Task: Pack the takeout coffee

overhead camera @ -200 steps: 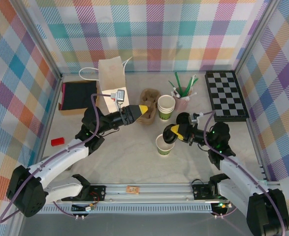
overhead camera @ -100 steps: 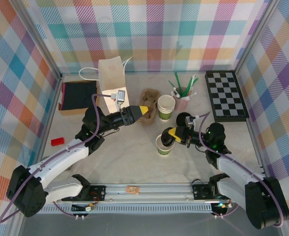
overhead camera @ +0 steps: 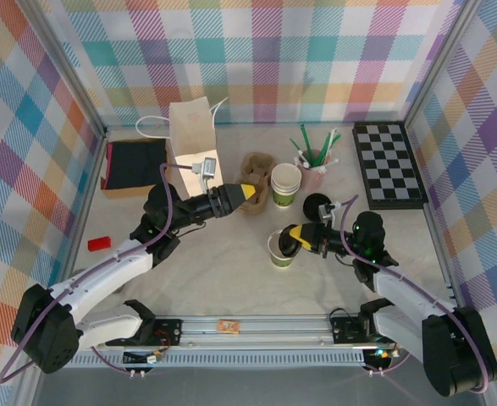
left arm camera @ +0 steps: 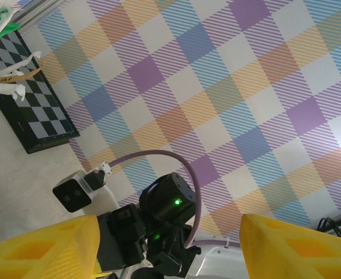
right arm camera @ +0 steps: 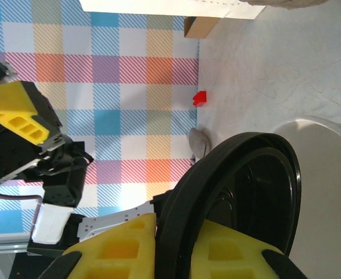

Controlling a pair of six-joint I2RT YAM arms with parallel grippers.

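While the green, white-rimmed cup (overhead camera: 279, 255) stands upright, the right gripper (overhead camera: 292, 238) pinches the black lid (right arm camera: 257, 192) at its mouth; the left gripper (overhead camera: 246, 191) gapes, empty.

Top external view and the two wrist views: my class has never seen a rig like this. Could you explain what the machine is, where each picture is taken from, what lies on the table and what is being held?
The machine is two robot arms bolted to the near edge of a table, each ending in two yellow-tipped jaws. The top view looks down from above and behind the arms. The other two pictures come from a camera on each wrist.

On the table are a paper bag, a brown pulp cup carrier, a stack of cups, a pink cup holding green straws, a chessboard, a spare lid and a small red block.

The right arm pinches a black lid at the rim of a single paper cup. The jaws of the left arm stand open and empty.
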